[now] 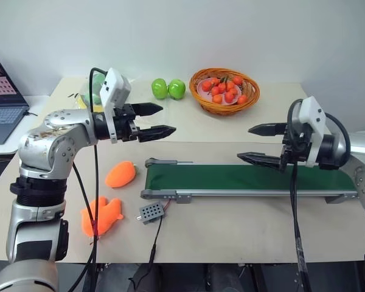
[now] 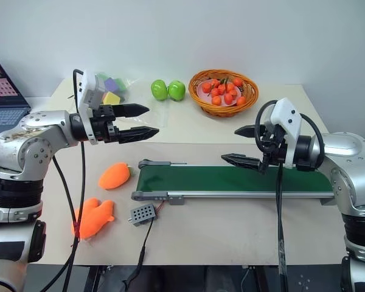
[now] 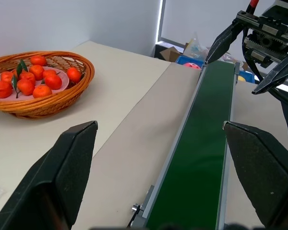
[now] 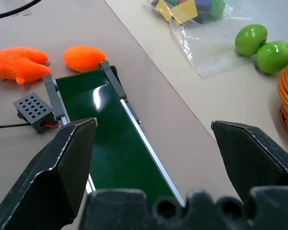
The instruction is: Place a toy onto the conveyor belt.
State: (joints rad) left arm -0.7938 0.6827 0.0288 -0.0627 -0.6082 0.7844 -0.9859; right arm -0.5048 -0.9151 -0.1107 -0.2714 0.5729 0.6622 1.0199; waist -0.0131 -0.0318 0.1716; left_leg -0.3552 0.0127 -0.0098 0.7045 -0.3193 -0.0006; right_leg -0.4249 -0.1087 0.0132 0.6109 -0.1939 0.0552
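one toy (image 1: 101, 216) — bright orange plush, flat, lobed — lying on table (image 1: 231, 231).

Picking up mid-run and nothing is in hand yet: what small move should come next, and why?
Probably lower the left gripper toward the plush toy. Both grippers are open and empty above the table; the toy lies near the table's front edge on the robot's left, nearer than the smooth oval toy, and the conveyor belt is bare.

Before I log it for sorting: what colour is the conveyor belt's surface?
Dark green, framed in grey metal; the conveyor belt shows best in the left eye view.
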